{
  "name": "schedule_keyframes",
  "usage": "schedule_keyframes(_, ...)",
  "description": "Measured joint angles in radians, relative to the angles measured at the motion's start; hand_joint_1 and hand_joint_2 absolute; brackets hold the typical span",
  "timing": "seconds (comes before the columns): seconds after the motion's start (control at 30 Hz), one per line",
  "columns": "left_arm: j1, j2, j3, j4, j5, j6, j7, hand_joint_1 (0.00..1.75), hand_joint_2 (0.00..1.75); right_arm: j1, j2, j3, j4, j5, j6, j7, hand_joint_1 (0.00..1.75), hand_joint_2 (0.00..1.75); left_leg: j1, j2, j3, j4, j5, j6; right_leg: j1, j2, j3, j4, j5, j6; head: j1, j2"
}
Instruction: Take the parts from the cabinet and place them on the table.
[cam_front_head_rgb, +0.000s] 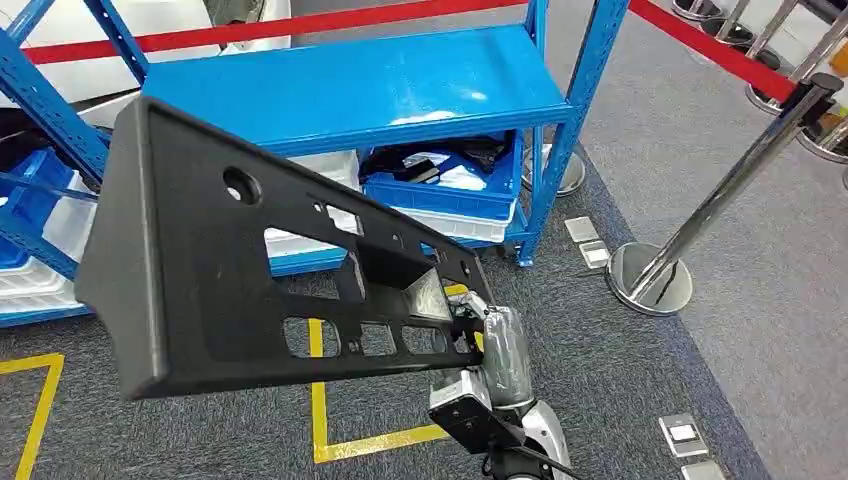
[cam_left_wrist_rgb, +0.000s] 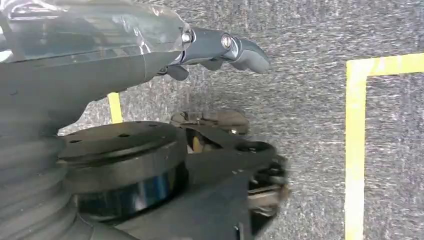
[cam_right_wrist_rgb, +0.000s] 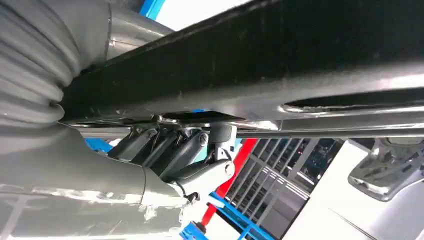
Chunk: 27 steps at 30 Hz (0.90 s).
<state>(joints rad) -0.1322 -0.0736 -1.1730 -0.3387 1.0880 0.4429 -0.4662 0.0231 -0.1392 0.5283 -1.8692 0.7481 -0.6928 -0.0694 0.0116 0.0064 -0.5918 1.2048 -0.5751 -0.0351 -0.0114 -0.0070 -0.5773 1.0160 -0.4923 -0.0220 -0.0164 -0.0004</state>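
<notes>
Black plastic panel (cam_front_head_rgb: 230, 270), long, flat, pierced with cut-outs, is gripped at one end by the right hand (cam_right_wrist_rgb: 170, 150); the left hand (cam_left_wrist_rgb: 215, 47) seems to hold nothing, fingers extended.

Held up before the rack (cam_front_head_rgb: 400, 90) by the right hand (cam_front_head_rgb: 470, 325): a long panel (cam_front_head_rgb: 230, 270), tilted, gripped at its right end, stretching left across the view. Behind it, under the rack's upper shelf, a bin of parts (cam_front_head_rgb: 445, 180) stacked on a tray (cam_front_head_rgb: 465, 225). Right of the rack, a stanchion post (cam_front_head_rgb: 700, 210) on the carpet (cam_front_head_rgb: 780, 300). Below the panel, tape lines (cam_front_head_rgb: 318, 420) on the carpet. Hanging over carpet elsewhere, the left hand (cam_left_wrist_rgb: 215, 50).
</notes>
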Motion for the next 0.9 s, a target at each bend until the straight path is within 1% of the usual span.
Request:
schedule_keyframes(0.03,0.000,0.000,0.000,0.000,0.000,0.000,-0.003,0.00,1.75,-0.001,0.000,0.000,0.000,0.000,0.000,0.002,1.75,1.75,0.000,0.000,0.066,-0.105,0.033,0.005,0.000,0.000,-0.002,0.003,0.003,0.003,0.000,0.000)
schedule_keyframes(0.07,-0.001,0.000,0.000,0.000,0.000,0.000,-0.007,0.00,1.75,-0.001,0.000,0.000,0.000,-0.001,0.000,0.005,1.75,1.75,-0.001,-0.001,0.108,-0.187,0.025,0.013,0.001,0.000,-0.006,0.005,0.006,0.008,0.000,0.000)
schedule_keyframes(0.1,-0.002,0.000,0.000,0.000,0.000,0.000,-0.009,0.00,1.75,-0.002,0.000,0.000,0.000,-0.004,0.000,0.008,1.75,1.75,-0.006,-0.002,0.117,-0.208,0.025,0.018,0.004,0.000,-0.009,0.007,0.009,0.013,0.001,0.000)
schedule_keyframes(0.13,-0.001,0.000,0.000,0.000,0.000,0.000,-0.010,0.00,1.75,-0.003,0.000,0.000,0.000,-0.005,0.000,0.009,1.75,1.75,-0.008,-0.002,0.113,-0.208,0.028,0.023,0.004,0.000,-0.010,0.007,0.016,0.021,0.001,0.000)
schedule_keyframes(0.17,0.000,0.000,0.000,0.000,0.000,0.001,-0.010,0.00,1.75,-0.004,0.000,0.000,0.000,-0.006,0.000,0.010,1.75,1.75,-0.010,-0.002,0.109,-0.208,0.028,0.026,0.002,0.000,-0.011,0.006,0.020,0.026,0.000,0.000)
schedule_keyframes(0.2,0.000,0.000,0.000,0.000,0.000,0.001,-0.010,0.00,1.75,-0.004,0.000,0.000,0.000,-0.007,0.000,0.010,1.75,1.75,-0.011,-0.002,0.106,-0.208,0.032,0.032,0.002,0.000,-0.011,0.003,0.024,0.032,0.001,0.000)
schedule_keyframes(0.23,0.000,-0.003,0.000,0.000,0.000,0.001,-0.010,0.00,1.75,-0.004,0.000,0.000,0.000,-0.017,0.000,0.010,1.75,1.75,0.000,0.002,0.106,-0.220,0.043,0.046,0.003,0.003,-0.015,0.008,0.019,0.036,0.000,0.000)
schedule_keyframes(0.27,-0.002,-0.003,0.000,0.000,0.000,0.001,-0.011,0.00,1.75,-0.004,0.000,0.000,0.000,-0.033,0.000,0.010,1.75,1.75,0.000,0.002,0.102,-0.221,0.049,0.053,0.000,0.005,-0.023,0.027,-0.004,0.039,0.002,0.000)
schedule_keyframes(0.3,-0.002,-0.003,0.000,0.000,0.000,0.001,-0.013,0.00,1.75,-0.005,0.000,0.000,0.000,-0.057,0.000,0.011,1.75,1.75,0.000,0.003,0.095,-0.221,0.053,0.060,-0.001,0.005,-0.044,0.081,-0.047,0.043,0.008,0.000)
schedule_keyframes(0.33,-0.001,-0.003,0.000,0.000,0.002,0.001,-0.013,0.00,1.75,-0.005,0.000,0.000,0.000,-0.087,0.000,0.013,1.75,1.75,-0.001,0.004,0.088,-0.220,0.057,0.063,-0.002,0.005,-0.074,0.156,-0.091,0.046,0.012,0.000)
schedule_keyframes(0.37,0.001,-0.003,0.000,0.000,0.002,0.001,-0.013,0.00,1.75,-0.003,0.000,0.000,0.000,-0.120,0.000,0.014,1.75,1.75,-0.003,0.004,0.081,-0.218,0.060,0.064,-0.003,0.005,-0.108,0.241,-0.130,0.050,0.011,0.000)
schedule_keyframes(0.4,0.002,-0.003,0.000,0.001,0.003,0.000,-0.013,0.00,1.75,-0.003,-0.001,0.000,0.000,-0.152,0.000,0.014,1.75,1.75,-0.003,0.004,0.073,-0.215,0.063,0.064,-0.004,0.005,-0.131,0.305,-0.150,0.054,0.013,0.000)
schedule_keyframes(0.43,0.002,-0.003,0.000,0.001,0.003,-0.001,-0.012,0.00,1.75,-0.004,-0.003,0.000,0.000,-0.183,0.000,0.014,1.75,1.75,-0.004,0.004,0.068,-0.211,0.065,0.062,-0.004,0.005,-0.129,0.313,-0.141,0.055,0.013,0.000)
schedule_keyframes(0.47,0.003,-0.003,0.000,0.001,0.003,-0.002,-0.011,0.00,1.75,-0.005,-0.004,0.000,0.000,-0.199,0.000,0.013,1.75,1.75,-0.003,0.004,0.065,-0.207,0.065,0.062,-0.005,0.005,-0.103,0.274,-0.114,0.055,0.013,0.000)
schedule_keyframes(0.5,0.003,-0.003,0.000,0.001,0.004,-0.002,-0.010,0.00,1.75,-0.005,-0.006,0.000,0.000,-0.206,0.000,0.010,1.75,1.75,-0.002,0.004,0.063,-0.202,0.064,0.061,-0.005,0.005,-0.055,0.195,-0.072,0.052,0.014,0.000)
schedule_keyframes(0.53,0.002,-0.003,0.000,0.001,0.005,-0.002,-0.010,0.00,1.75,-0.005,-0.006,0.000,0.000,-0.208,0.000,0.009,1.75,1.75,-0.002,0.003,0.063,-0.197,0.062,0.058,-0.006,0.005,-0.005,0.100,-0.030,0.050,0.015,0.000)
schedule_keyframes(0.57,0.002,-0.003,0.000,0.001,0.005,-0.002,-0.010,0.00,1.75,-0.007,-0.008,0.000,0.000,-0.209,0.000,0.006,1.75,1.75,-0.002,0.003,0.059,-0.193,0.059,0.052,-0.006,0.005,0.028,0.027,-0.025,0.047,0.017,0.000)
schedule_keyframes(0.6,0.001,-0.003,0.000,0.001,0.005,-0.002,-0.010,0.00,1.75,-0.007,-0.008,0.000,0.000,-0.210,0.000,0.004,1.75,1.75,-0.010,0.002,0.052,-0.182,0.058,0.046,0.001,0.005,0.031,0.012,-0.028,0.044,0.018,0.000)
schedule_keyframes(0.63,0.001,-0.003,0.000,0.001,0.007,-0.002,-0.010,0.00,1.75,-0.009,-0.009,0.000,0.000,-0.212,0.000,0.001,1.75,1.75,-0.010,0.002,0.046,-0.182,0.062,0.040,0.000,0.006,0.026,0.014,-0.030,0.037,0.018,0.000)
schedule_keyframes(0.7,0.001,-0.003,0.000,0.001,0.010,-0.002,-0.009,0.00,1.75,-0.005,-0.012,0.000,0.000,-0.216,0.000,0.000,1.75,1.75,-0.009,0.005,0.045,-0.185,0.066,0.032,0.003,0.010,0.020,0.016,-0.027,0.030,0.013,0.000)
schedule_keyframes(0.73,0.000,-0.002,0.000,0.001,0.010,-0.002,-0.009,0.00,1.75,-0.005,-0.012,0.000,0.000,-0.219,0.000,-0.001,1.75,1.75,-0.010,0.005,0.046,-0.183,0.064,0.026,-0.002,0.011,0.021,0.007,-0.021,0.021,0.014,0.000)
schedule_keyframes(0.77,0.000,-0.002,0.000,0.001,0.010,-0.002,-0.009,0.00,1.75,-0.006,-0.013,0.000,0.000,-0.225,0.000,-0.003,1.75,1.75,-0.006,0.003,0.044,-0.165,0.046,0.020,-0.006,0.011,0.023,0.004,-0.017,0.014,0.013,0.000)
schedule_keyframes(0.8,0.000,-0.002,0.000,0.001,0.010,-0.002,-0.009,0.00,1.75,-0.007,-0.013,0.000,0.000,-0.231,0.000,-0.006,1.75,1.75,-0.007,0.002,0.026,-0.122,0.012,0.015,-0.006,0.013,0.020,0.003,-0.015,0.009,0.006,0.000)
schedule_keyframes(0.83,0.000,-0.002,0.000,0.001,0.010,-0.002,-0.008,0.00,1.75,-0.006,-0.013,0.000,0.000,-0.235,0.000,-0.009,1.75,1.75,-0.005,0.002,-0.009,-0.042,-0.033,0.010,-0.005,0.014,0.017,0.003,-0.013,0.005,0.001,0.000)
schedule_keyframes(0.87,0.000,-0.002,0.000,0.002,0.010,-0.002,-0.008,0.00,1.75,-0.005,-0.013,0.000,0.000,-0.237,0.000,-0.011,1.75,1.75,-0.004,0.002,-0.044,0.038,-0.069,0.008,-0.003,0.017,0.014,0.004,-0.011,0.003,0.001,0.000)
schedule_keyframes(0.9,0.001,-0.002,0.000,0.002,0.010,-0.002,-0.008,0.00,1.75,-0.004,-0.014,0.000,0.000,-0.237,0.000,-0.013,1.75,1.75,-0.003,0.002,-0.074,0.105,-0.090,0.006,-0.002,0.022,0.011,0.005,-0.010,0.002,0.001,0.000)
